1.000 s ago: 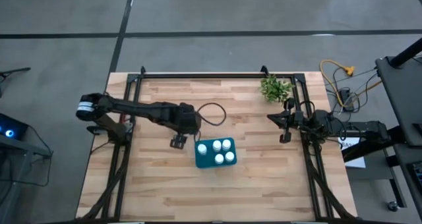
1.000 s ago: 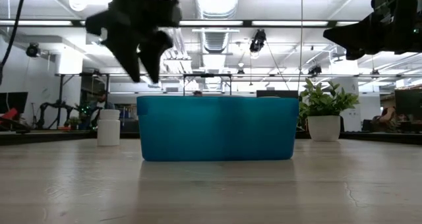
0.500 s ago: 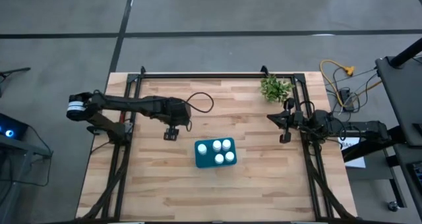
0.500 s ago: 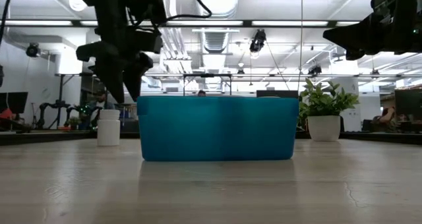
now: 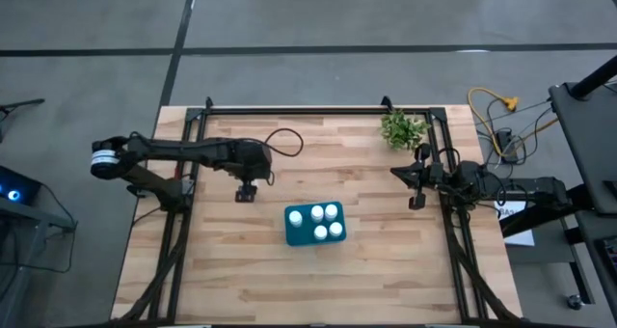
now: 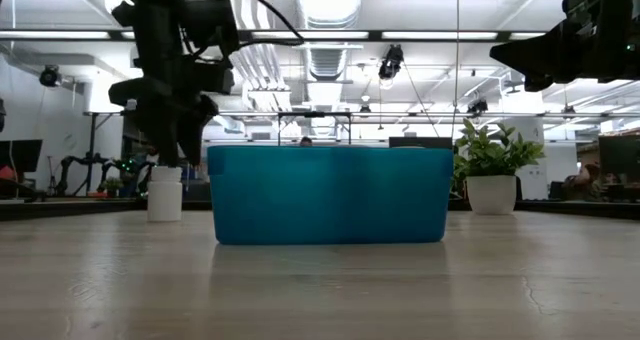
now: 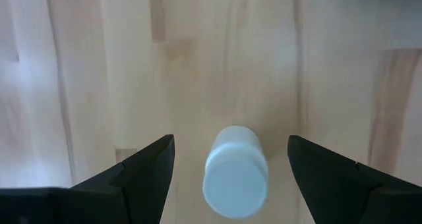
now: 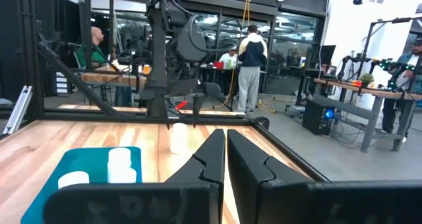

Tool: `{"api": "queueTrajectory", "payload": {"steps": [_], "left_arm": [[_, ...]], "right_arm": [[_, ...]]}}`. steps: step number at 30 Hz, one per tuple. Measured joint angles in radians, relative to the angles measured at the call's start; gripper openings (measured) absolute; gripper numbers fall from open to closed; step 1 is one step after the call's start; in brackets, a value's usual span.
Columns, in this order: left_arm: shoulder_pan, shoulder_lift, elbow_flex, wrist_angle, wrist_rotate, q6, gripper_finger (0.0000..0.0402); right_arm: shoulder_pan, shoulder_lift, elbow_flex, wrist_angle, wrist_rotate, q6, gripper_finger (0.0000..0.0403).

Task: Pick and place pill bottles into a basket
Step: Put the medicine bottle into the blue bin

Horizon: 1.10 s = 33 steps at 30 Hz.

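Observation:
The teal-blue basket (image 5: 315,224) stands at the table's middle with several white pill bottles upright in it; it also shows in the low view (image 6: 330,195). One more white pill bottle (image 7: 236,171) stands upright on the table to the basket's left, and it shows in the low view (image 6: 165,193) too. My left gripper (image 5: 247,192) hangs open just above this bottle, pointing down, with one finger on either side of its cap and no touch. My right gripper (image 5: 415,187) is shut and empty at the table's right edge.
A small green plant in a white pot (image 5: 403,128) stands at the far right of the table. Black frame rails (image 5: 289,109) run along the far edge and both sides. People and workbenches show in the room beyond the table.
My left gripper has gone from beside the basket toward the table's left and far edges, and has come down over the lone bottle. It stays open. The bottles and the basket have kept still.

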Motion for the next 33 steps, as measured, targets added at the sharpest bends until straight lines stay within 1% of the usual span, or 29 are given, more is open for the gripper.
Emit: {"api": "queueTrajectory", "payload": {"steps": [8,18,20,22,28,33], "left_arm": [[0.03,0.003,-0.058,0.038,0.008,-0.003,0.0276],[0.03,0.005,-0.093,0.052,0.012,-0.011,0.0271],[0.031,0.005,-0.099,0.055,0.012,-0.012,0.0259],[0.03,0.005,-0.103,0.061,0.012,-0.012,0.0238],[0.03,0.002,-0.096,0.073,0.022,-0.011,0.0137],[0.029,0.005,-0.08,0.059,0.018,-0.012,0.0137]], "right_arm": [[0.0,0.0,0.0,0.0,0.0,0.0,0.0008],[0.0,0.0,0.0,0.0,0.004,-0.002,0.0008],[0.0,0.0,0.0,0.0,0.004,0.0,0.0008],[0.0,0.0,0.0,0.0,0.005,0.0,0.0008],[0.0,0.0,0.0,0.0,0.007,0.0,0.0008],[0.0,0.0,0.0,0.0,0.008,-0.002,0.0008]]}}
